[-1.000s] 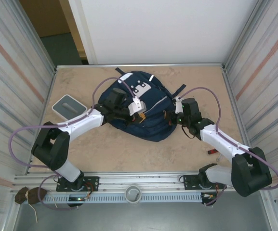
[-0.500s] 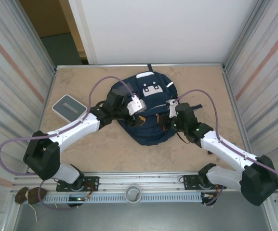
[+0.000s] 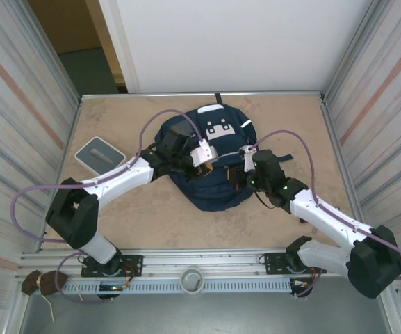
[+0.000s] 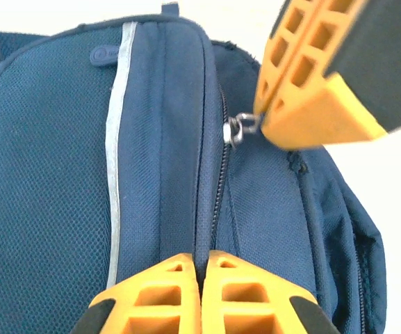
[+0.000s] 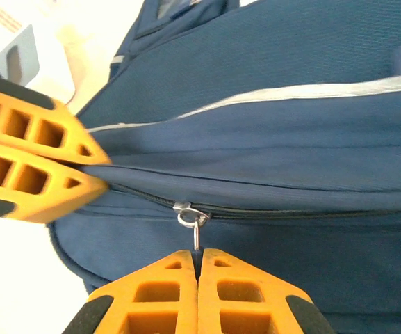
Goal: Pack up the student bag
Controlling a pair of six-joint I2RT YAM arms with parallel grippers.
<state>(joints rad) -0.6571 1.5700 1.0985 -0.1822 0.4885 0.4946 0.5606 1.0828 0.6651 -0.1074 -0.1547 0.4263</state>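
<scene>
Lying flat at mid-table, the student bag (image 3: 213,191) is judged soft and floppy — its fabric will bunch if dragged. The zipper pull (image 5: 190,217) is pinched in the closed right gripper (image 5: 198,255); the left gripper (image 4: 203,259), also closed, seems clamped on a fabric fold beside the zip.

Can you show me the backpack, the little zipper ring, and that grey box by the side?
student bag (image 3: 210,197): top external view, on the navy fabric near its lower edge.
zipper pull (image 5: 188,217): right wrist view, on the metal ring.
grey box (image 3: 99,154): top external view, on the middle of its top face.
</scene>
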